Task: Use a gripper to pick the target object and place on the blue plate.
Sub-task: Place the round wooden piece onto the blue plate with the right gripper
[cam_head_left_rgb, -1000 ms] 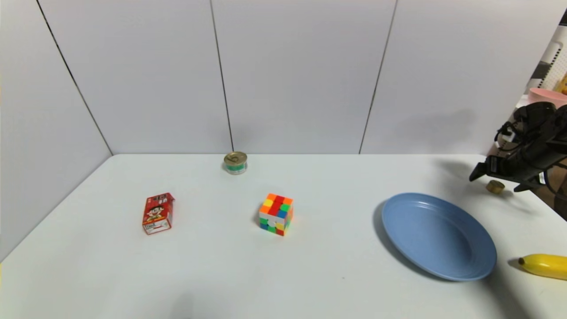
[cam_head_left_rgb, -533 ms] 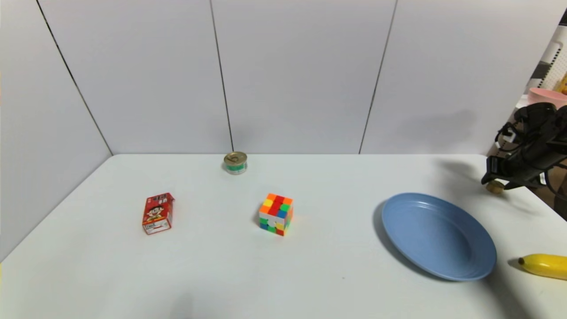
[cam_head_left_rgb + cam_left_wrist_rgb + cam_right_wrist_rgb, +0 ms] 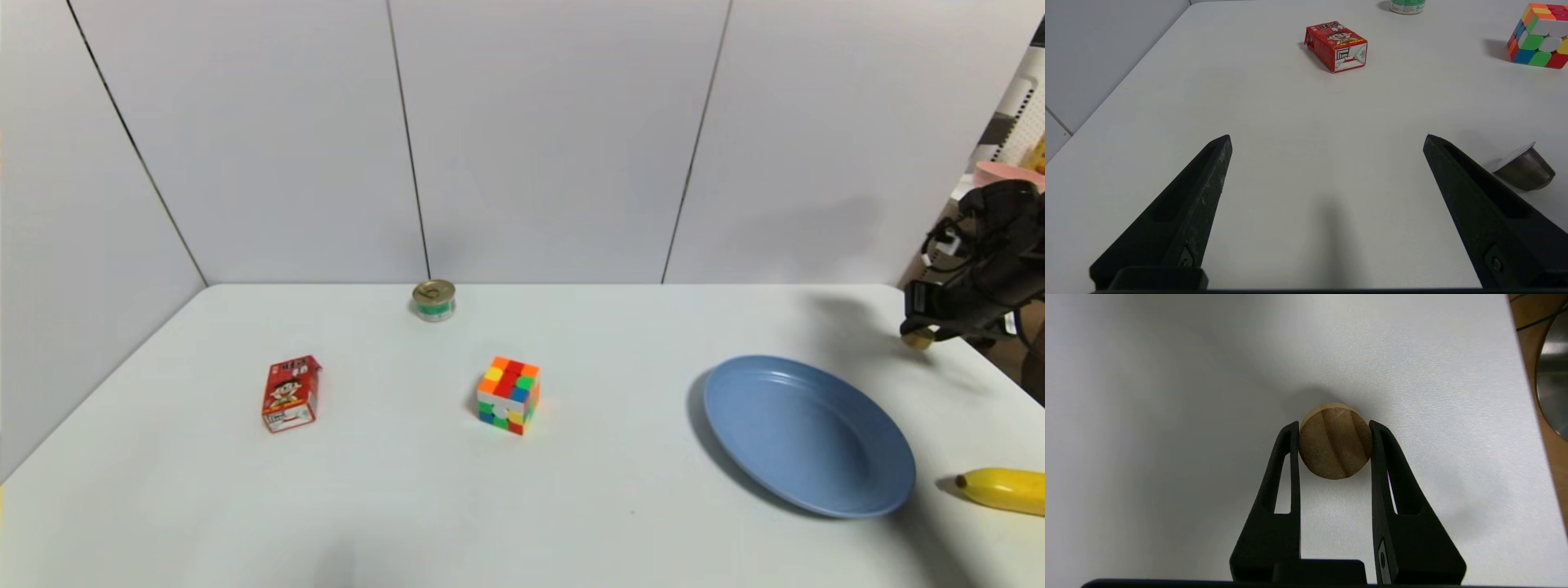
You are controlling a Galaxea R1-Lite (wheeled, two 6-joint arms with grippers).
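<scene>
**Gripping the wooden disc at the far right of the table**

Clamped between the two narrow fingers of the right gripper [image 3: 1335, 447], the tan wooden disc [image 3: 1335, 442] sits at the fingertips with its grooved face turned toward the wrist camera. The jaws are closed down to the disc's width, one finger on each side of its rim. In the head view the right gripper [image 3: 920, 333] hangs at the far right of the white table [image 3: 522, 506], the disc [image 3: 919, 340] showing just under its tips; whether it has cleared the tabletop cannot be told.

The relation that governs the coming move, by judgement, is this: the blue plate [image 3: 849, 498] lies to the left of the gripper and nearer the robot, close by, so the carry would run leftward and nearward to above its centre. The disc is round, with no long axis to align. The right arm is much the nearer; the left gripper [image 3: 1327, 139] stays parked with fingers spread wide and empty, over the near left of the table.

Counted: one wooden disc, one blue plate, one red carton [image 3: 291, 394], one colour-puzzle cube [image 3: 509, 394], one gold-lidded tin [image 3: 433, 300], one banana [image 3: 1004, 490], one small foil-lidded cup [image 3: 1525, 166].
</scene>
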